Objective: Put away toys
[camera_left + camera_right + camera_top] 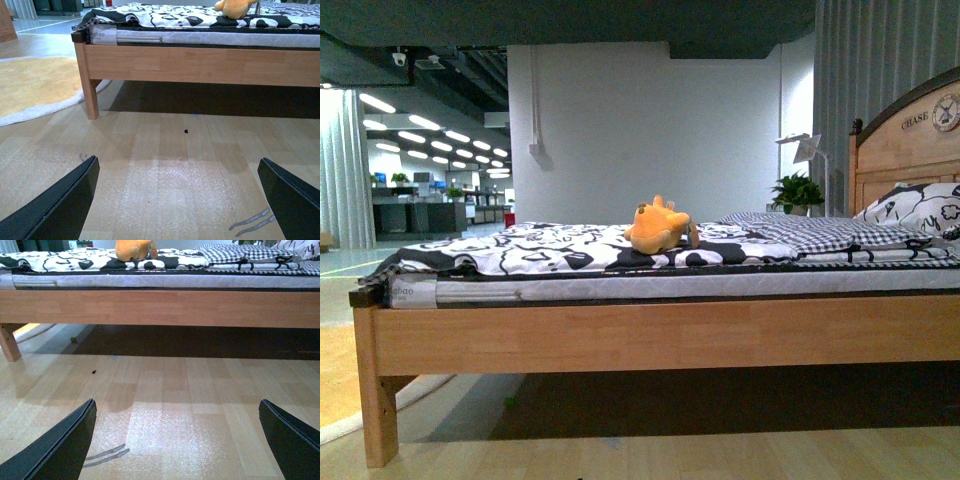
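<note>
An orange-yellow plush toy lies on the black-and-white patterned bedspread near the middle of the bed. It also shows in the left wrist view and in the right wrist view, far off on the bed. My left gripper is open and empty, low over the wooden floor in front of the bed. My right gripper is open and empty, also low over the floor. Neither arm shows in the front view.
The wooden bed frame spans the front view, with a leg at the left and a dark gap beneath. A headboard, pillow and checked blanket lie at the right. A yellow rug lies on the floor left of the bed.
</note>
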Controlling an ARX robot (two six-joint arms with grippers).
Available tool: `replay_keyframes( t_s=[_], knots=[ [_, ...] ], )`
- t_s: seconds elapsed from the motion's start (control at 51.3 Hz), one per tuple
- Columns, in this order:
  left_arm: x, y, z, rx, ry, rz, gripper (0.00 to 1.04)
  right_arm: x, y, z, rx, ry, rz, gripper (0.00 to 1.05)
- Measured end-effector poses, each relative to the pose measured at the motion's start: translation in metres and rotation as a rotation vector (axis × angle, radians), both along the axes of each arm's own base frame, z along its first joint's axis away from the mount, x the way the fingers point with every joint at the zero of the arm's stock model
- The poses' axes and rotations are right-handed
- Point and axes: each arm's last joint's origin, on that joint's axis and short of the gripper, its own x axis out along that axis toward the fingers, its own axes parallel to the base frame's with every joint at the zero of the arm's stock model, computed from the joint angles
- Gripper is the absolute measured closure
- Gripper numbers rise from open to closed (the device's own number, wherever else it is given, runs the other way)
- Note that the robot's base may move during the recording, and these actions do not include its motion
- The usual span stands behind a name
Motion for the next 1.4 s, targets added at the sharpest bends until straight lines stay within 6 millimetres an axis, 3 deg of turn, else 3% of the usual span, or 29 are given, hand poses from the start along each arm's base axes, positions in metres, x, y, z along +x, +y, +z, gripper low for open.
replay_keyframes(
  t_s=[1.404],
  knots=[
    [0.0000,0.0000,0.0000,0.000,0.000,0.000,0.06,0.0000,0.0000,0.0000,0.000,0.000,0.000,0.06]
  ],
)
